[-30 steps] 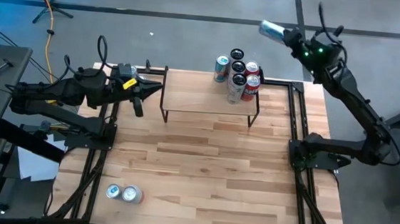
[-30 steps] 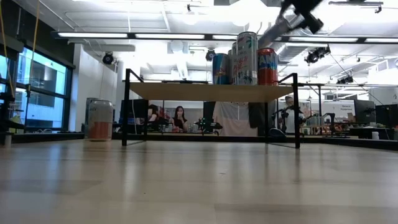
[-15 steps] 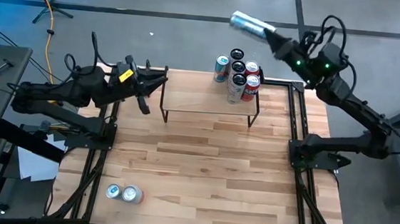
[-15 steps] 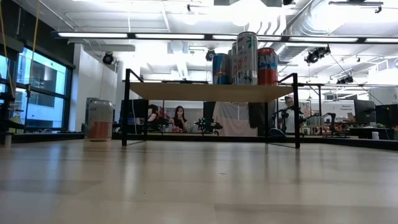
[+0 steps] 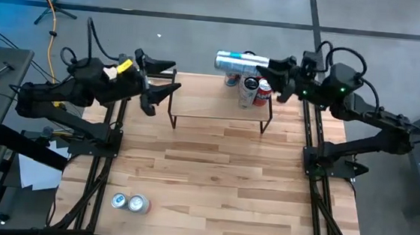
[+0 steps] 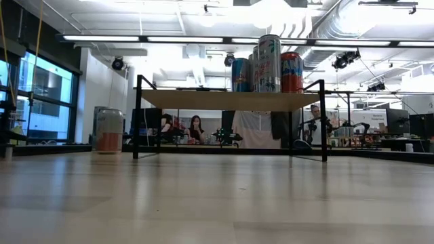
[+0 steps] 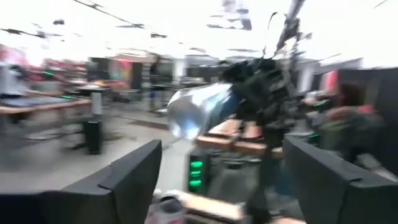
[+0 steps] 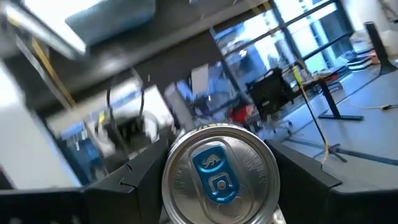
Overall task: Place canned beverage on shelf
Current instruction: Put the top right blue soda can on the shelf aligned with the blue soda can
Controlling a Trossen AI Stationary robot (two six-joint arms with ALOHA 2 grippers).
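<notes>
Shelf (image 5: pixel 218 103) left half bare; right gripper (image 5: pixel 268 65) clamps can (image 5: pixel 238 61); left gripper (image 5: pixel 161 76) apparently open.

Shelf (image 5: pixel 218 107) sits at bench (image 5: pixel 212 185) rear centre, can cluster (image 5: pixel 251 91) on its right end. Two cans (image 5: pixel 129 202) at bench front-left. Right pincer (image 5: pixel 263 64) holds a can (image 5: pixel 235 61) sideways above the cluster; left pincer (image 5: pixel 160 80) left of shelf.

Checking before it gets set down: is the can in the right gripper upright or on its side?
On its side: the can lies horizontal in the right gripper.
</notes>
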